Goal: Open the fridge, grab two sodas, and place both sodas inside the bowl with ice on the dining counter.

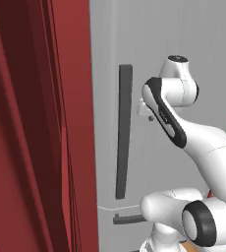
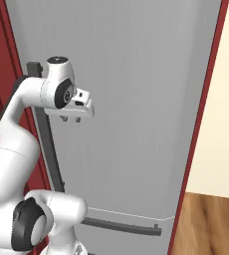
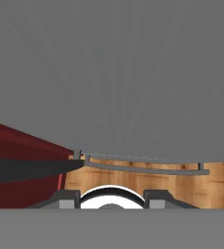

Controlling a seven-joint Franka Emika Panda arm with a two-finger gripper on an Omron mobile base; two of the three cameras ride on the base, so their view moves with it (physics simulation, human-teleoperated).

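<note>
White gripper (image 2: 70,118) hangs with fingers apart, holding nothing, pointing down just in front of the fridge (image 2: 136,99). We see its smooth light grey door closed, long dark vertical handle (image 1: 124,130) just beside our hand, a horizontal bar handle (image 2: 121,226) lower down, dark red panels (image 1: 31,147) alongside.

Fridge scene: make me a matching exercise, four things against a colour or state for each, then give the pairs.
Things:
1. fridge door
2. long upright handle
3. cabinet panel left of the fridge
4. floor

Colour or state:
A. dark red
B. light grey, closed
C. wood brown
D. dark grey

Pairs: 1-B, 2-D, 3-A, 4-C
</note>
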